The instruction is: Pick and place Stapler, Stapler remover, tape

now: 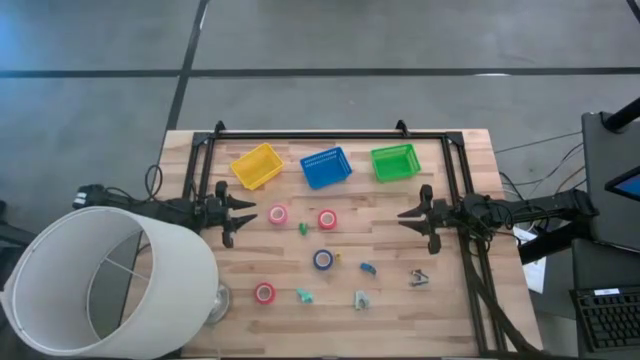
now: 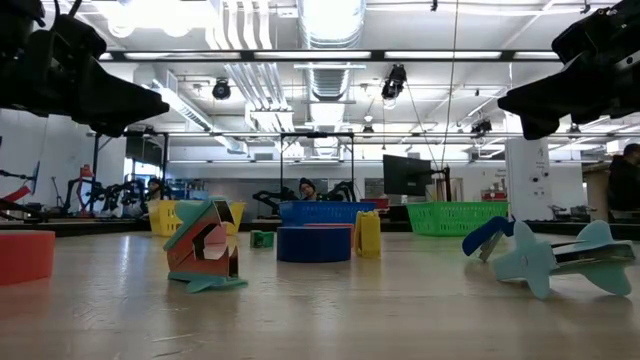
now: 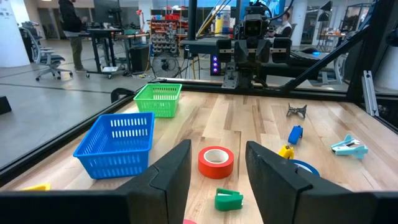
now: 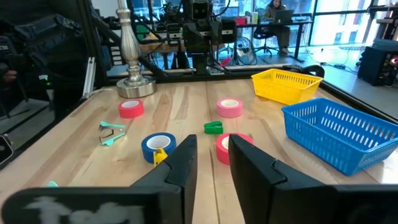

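Four tape rolls lie flat on the table: pink (image 1: 278,214), red (image 1: 327,219), blue (image 1: 323,260) and red (image 1: 264,293). Small staplers and removers are scattered near them: green (image 1: 303,228), blue (image 1: 367,268), teal (image 1: 303,295), pale (image 1: 360,299) and a dark staple remover (image 1: 419,278). My left gripper (image 1: 245,213) hovers open at the table's left, with the red roll (image 3: 216,162) ahead between its fingers. My right gripper (image 1: 405,215) hovers open at the table's right, facing the red roll (image 4: 227,148) and the blue roll (image 4: 157,146).
Yellow (image 1: 256,165), blue (image 1: 326,167) and green (image 1: 394,162) baskets stand in a row along the far side. A lamp with a large white shade (image 1: 100,280) covers the near left corner, and its base (image 1: 218,300) stands on the table. A black frame (image 1: 330,135) borders the work area.
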{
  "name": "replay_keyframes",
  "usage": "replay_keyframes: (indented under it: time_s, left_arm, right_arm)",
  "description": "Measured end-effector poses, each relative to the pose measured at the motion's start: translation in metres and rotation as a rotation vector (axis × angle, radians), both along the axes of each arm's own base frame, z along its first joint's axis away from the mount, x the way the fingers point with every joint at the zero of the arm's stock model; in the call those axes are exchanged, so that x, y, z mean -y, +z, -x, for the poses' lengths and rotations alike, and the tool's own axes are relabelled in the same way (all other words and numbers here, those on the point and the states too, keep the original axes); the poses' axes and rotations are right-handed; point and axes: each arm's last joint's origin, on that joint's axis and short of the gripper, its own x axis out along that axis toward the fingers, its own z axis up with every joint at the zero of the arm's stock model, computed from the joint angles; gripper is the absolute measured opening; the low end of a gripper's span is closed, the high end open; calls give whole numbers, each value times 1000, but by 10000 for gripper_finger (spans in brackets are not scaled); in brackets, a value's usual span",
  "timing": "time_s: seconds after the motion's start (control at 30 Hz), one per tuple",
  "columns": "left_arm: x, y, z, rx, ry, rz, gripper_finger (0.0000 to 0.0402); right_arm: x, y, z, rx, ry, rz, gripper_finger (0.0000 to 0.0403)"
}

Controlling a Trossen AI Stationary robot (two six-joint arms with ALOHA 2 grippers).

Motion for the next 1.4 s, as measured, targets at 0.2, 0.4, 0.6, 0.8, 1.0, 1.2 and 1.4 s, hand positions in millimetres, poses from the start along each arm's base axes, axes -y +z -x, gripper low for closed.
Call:
replay_keyframes:
  time_s: [0.2, 0.4, 0.6, 0.8, 1.0, 1.2, 1.4]
  left_arm:
    - [0, 0, 0, 0, 0, 0, 156]
    - [0, 1, 0, 13, 4, 40, 156]
    - [-1, 3, 0, 39, 44, 46, 156]
    - [-1, 11, 0, 138, 46, 117, 156]
    - [0, 13, -2, 155, 19, 150, 156]
    - [2, 12, -11, 75, 3, 172, 156]
    - [7, 25, -29, -33, -23, 89, 156]
  right_arm:
    - [0, 3, 0, 26, -2, -33, 87]
    - [0, 11, 0, 114, -1, 26, 75]
    - [0, 21, 1, 212, 2, -145, 64]
    - [0, 19, -2, 198, -17, -152, 91]
    - [1, 21, -8, 218, -50, -131, 139]
    - [3, 18, -15, 200, -141, -48, 170]
    - [2, 22, -24, 158, -162, -19, 178]
